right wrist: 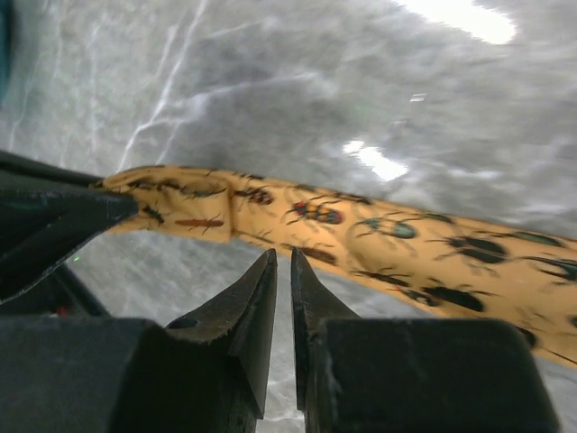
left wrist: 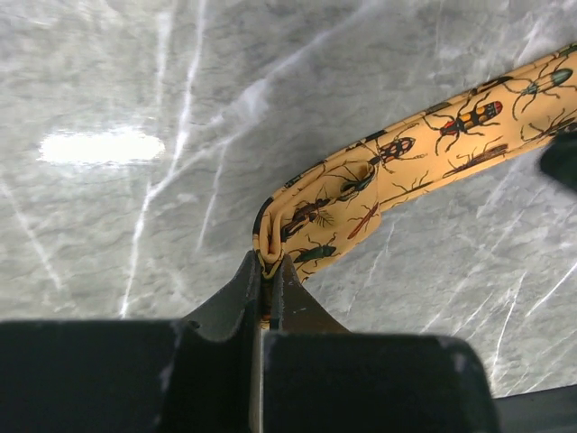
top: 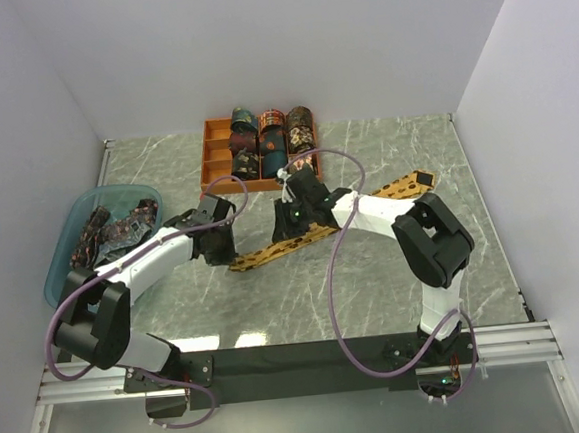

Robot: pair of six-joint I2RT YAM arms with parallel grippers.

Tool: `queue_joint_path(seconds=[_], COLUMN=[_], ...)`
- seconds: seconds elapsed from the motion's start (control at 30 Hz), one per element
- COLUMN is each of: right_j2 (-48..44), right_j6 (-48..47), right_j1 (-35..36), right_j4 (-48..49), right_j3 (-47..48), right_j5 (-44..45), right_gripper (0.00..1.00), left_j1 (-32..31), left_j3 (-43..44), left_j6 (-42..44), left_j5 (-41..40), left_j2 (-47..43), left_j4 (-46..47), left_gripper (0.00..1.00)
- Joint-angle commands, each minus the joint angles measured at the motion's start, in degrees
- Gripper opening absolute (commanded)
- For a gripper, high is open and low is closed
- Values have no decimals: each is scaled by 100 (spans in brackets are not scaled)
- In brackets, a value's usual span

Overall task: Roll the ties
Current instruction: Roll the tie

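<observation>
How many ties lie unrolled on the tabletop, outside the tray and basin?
1. The mustard-gold tie stretches diagonally across the table, its folded end pinched by the left gripper. Others sit in the basin and tray; some there may be hidden.

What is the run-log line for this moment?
stage: first fold | left gripper: shut on folded end of mustard tie | right gripper: nearly closed, empty, beside tie | tray: holds rolled ties

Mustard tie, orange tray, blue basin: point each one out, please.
mustard tie point(top: 400, 188), top external view, near its wide end.
orange tray point(top: 214, 151), top external view, bare left compartment.
blue basin point(top: 61, 253), top external view, left wall.
</observation>
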Motion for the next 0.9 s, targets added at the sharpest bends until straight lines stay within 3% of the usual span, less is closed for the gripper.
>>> queue_joint_path(seconds=[0.0, 0.47, 0.87], right_j2=[99, 785, 987], right_j6=[85, 490, 516], right_j1=[203, 538, 652], right_j4=[471, 1281, 1369], right_j3=[163, 330, 479], right_j5=[-378, -923, -888], right_gripper=[19, 7, 6], left_j1=[26, 26, 26], left_j3=[345, 451, 495], left_j6=[42, 51, 51], left_j5=[-259, -355, -399], left_j2=[-173, 3, 56], left_j4=[-336, -503, -582], left_gripper=[1, 1, 1])
